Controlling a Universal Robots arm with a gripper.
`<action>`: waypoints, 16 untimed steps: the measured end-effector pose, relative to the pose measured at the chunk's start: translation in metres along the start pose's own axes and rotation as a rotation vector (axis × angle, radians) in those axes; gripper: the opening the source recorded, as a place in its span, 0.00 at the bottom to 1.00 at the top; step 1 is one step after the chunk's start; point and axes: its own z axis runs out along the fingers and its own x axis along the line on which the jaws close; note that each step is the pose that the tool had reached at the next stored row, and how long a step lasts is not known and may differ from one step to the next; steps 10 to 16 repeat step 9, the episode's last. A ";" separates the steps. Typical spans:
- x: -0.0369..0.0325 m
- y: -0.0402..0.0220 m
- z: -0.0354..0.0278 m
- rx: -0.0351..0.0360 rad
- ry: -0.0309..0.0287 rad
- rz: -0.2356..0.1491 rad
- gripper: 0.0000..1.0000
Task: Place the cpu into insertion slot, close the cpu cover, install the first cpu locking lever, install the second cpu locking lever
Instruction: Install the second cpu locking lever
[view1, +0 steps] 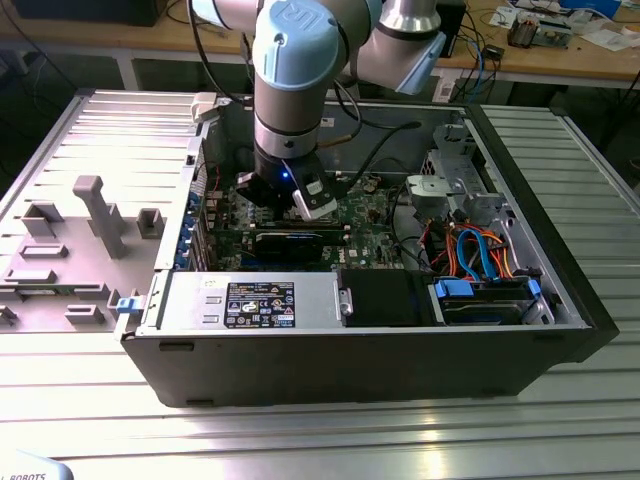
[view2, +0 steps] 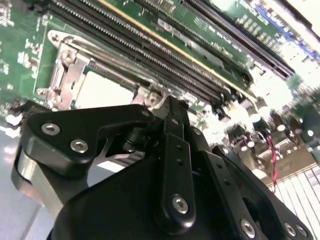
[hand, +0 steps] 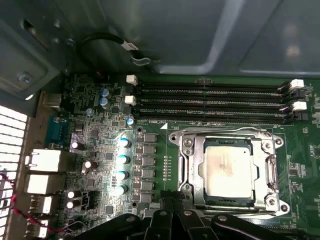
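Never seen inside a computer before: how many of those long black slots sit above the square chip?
4 long slots, stacked in parallel rows just beyond the chip, running across the green board.

Cpu (hand: 228, 171): dull silvery metal top, faintly smudged. Cpu cover (hand: 270, 170): bright bare metal frame, smooth. Motherboard (hand: 100, 150): glossy green board. Gripper (view2: 170, 150): matt black metal links, shiny screw heads. Case (view1: 400, 365): matt black outside. Table (view1: 300, 440): ribbed, brushed metal.
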 end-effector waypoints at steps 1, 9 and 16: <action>0.0002 0.0002 -0.0006 -0.0001 -0.0001 0.000 0.11; 0.0002 0.0006 -0.0006 0.0000 0.0000 0.000 0.11; 0.0002 0.0006 -0.0006 0.0000 0.0000 0.000 0.11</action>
